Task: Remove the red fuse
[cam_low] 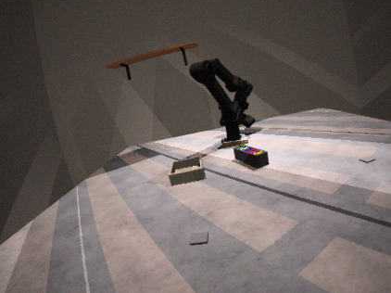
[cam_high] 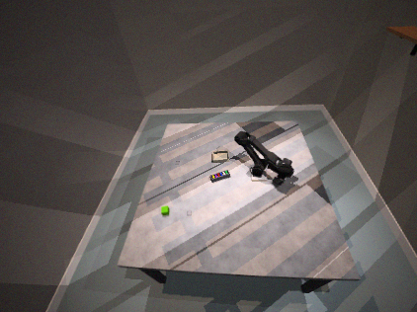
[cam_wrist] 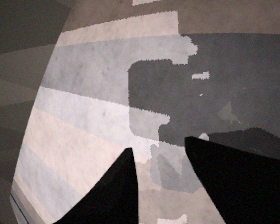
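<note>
One fuse block (cam_low: 250,156), one tray (cam_low: 186,171), one end effector (cam_wrist: 159,160) empty, part-open

- The tabletop (cam_high: 257,235) under the claw (cam_wrist: 161,178) is striped in broad grey, beige and off-white bands.
- Its dark legs (cam_high: 157,275) stand on a pale blue-grey floor (cam_high: 380,225).
- Grey walls (cam_low: 278,31) rise behind the claw, crossed by slanting patches of light.
- A wooden shelf (cam_low: 150,55) on black brackets hangs on the wall, above and beyond the claw.
</note>
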